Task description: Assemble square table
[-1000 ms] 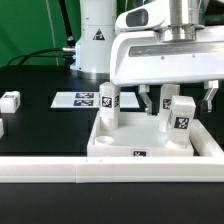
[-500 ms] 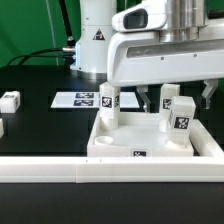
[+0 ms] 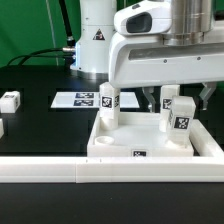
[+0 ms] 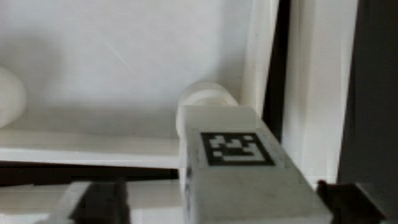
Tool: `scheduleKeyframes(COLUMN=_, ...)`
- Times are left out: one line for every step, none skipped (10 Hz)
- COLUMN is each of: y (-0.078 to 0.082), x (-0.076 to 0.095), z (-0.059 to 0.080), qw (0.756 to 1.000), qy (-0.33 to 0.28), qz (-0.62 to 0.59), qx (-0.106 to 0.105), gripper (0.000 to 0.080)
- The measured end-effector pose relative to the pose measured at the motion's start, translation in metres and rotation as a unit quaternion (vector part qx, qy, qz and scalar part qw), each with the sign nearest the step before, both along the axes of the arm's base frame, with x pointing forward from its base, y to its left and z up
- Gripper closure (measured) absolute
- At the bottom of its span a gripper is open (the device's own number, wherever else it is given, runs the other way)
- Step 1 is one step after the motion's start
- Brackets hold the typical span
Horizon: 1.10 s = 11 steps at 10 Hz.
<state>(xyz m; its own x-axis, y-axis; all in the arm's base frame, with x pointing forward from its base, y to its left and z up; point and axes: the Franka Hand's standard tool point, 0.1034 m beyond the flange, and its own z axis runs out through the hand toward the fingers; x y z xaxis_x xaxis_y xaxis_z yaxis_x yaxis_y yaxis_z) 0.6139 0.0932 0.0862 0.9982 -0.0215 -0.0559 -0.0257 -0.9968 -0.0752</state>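
Observation:
The square table top (image 3: 130, 140) lies flat against the front border wall, rim up. Three white tagged legs stand upright in it: one (image 3: 108, 104) at the back on the exterior view's left, two (image 3: 182, 118) at the exterior view's right. My gripper (image 3: 178, 103) hangs over one of the right legs with a dark finger on each side. In the wrist view this leg (image 4: 240, 150) stands in the slab's corner between my fingers (image 4: 103, 200). One finger is close against it and the other is still a gap away. My gripper (image 4: 222, 205) is open around the leg.
The long white border wall (image 3: 60, 168) runs along the front. The marker board (image 3: 84, 100) lies on the black table behind the slab. A loose leg (image 3: 10, 100) lies at the far left of the exterior view, and another white piece (image 3: 1, 128) shows at that edge.
The fingers have drawn in a little toward the right legs. The hand has barely shifted, and the slab and legs have not moved.

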Motion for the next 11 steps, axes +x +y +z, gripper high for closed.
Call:
scheduleKeyframes(y=0.0, x=0.0, z=0.0, qw=1.0, qy=0.0, qz=0.0, qx=0.0, gripper=0.0415)
scheduleKeyframes(y=0.0, x=0.0, z=0.0, qw=1.0, qy=0.0, qz=0.0, qx=0.0, gripper=0.0511)
scheduleKeyframes(y=-0.001, x=0.0, z=0.0, qw=1.0, qy=0.0, qz=-0.001, qx=0.0, gripper=0.0511)
scheduleKeyframes(y=-0.001, x=0.0, z=0.0, qw=1.0, qy=0.001, qz=-0.012, qx=-0.001, gripper=0.0511)
scheduleKeyframes(y=-0.001, x=0.0, z=0.0, qw=1.0, qy=0.001, qz=-0.012, qx=-0.001, gripper=0.0511)
scheduleKeyframes(y=-0.001, x=0.0, z=0.0, qw=1.0, qy=0.0, qz=-0.014, qx=-0.001, gripper=0.0511)
scheduleKeyframes(y=0.001, x=0.001, z=-0.001, qw=0.997, qy=-0.006, qz=-0.072, qx=-0.004, gripper=0.0511)
scheduleKeyframes(y=0.003, x=0.0, z=0.0, qw=0.994, qy=-0.013, qz=-0.113, qx=-0.006, gripper=0.0511)
scheduleKeyframes(y=0.004, x=0.001, z=0.0, qw=0.991, qy=-0.016, qz=-0.132, qx=-0.007, gripper=0.0509)
scheduleKeyframes(y=0.006, x=0.001, z=0.0, qw=0.983, qy=-0.014, qz=-0.185, qx=-0.008, gripper=0.0509)
scheduleKeyframes(y=0.01, x=0.001, z=-0.001, qw=0.972, qy=-0.012, qz=-0.234, qx=-0.009, gripper=0.0509)
